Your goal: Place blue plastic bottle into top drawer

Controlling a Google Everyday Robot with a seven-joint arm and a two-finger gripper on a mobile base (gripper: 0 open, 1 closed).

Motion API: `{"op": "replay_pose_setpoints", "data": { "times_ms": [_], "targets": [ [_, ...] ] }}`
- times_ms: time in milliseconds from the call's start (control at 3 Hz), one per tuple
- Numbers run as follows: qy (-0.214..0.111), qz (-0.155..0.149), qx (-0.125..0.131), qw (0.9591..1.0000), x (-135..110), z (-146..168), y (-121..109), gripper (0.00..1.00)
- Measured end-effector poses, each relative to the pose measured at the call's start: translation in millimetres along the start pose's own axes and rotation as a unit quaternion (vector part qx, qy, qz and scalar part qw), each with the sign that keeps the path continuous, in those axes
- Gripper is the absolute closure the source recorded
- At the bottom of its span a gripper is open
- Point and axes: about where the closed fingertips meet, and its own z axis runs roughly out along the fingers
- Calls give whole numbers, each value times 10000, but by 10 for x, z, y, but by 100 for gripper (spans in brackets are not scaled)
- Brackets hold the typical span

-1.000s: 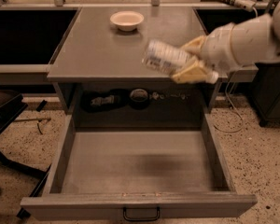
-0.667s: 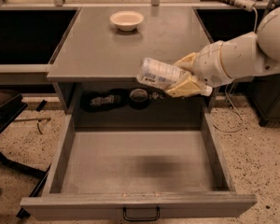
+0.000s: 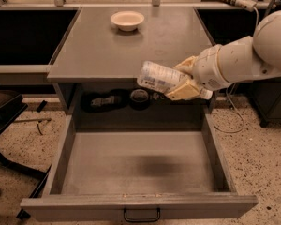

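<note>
The blue plastic bottle (image 3: 159, 76) is clear with a pale printed label. It lies sideways in my gripper (image 3: 183, 81), which is shut on it with cream fingers (image 3: 182, 91) around its right end. The gripper holds it in the air just past the front edge of the grey tabletop (image 3: 84, 50), above the back of the top drawer (image 3: 138, 168). The drawer is pulled fully open, showing a flat grey floor with nothing lying on it and a small dark handle (image 3: 141, 215) on its front. My white arm (image 3: 243, 55) reaches in from the right.
A round cream bowl (image 3: 127, 20) stands at the back of the tabletop. A dark shelf recess (image 3: 117, 100) under the top holds small dark objects. Dark counters flank the table. A chair base (image 3: 9, 125) stands at left on the speckled floor.
My gripper has carried the bottle down and to the left, from over the tabletop's right front to just past its front edge, above the open drawer.
</note>
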Motion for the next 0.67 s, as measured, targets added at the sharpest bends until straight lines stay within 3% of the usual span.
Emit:
{"op": "replay_pose_setpoints", "data": {
  "times_ms": [333,667],
  "targets": [
    [211,269,-99,9994,337,195,322,100],
    [297,450,-385,9978,676,498,806,100]
  ]
}}
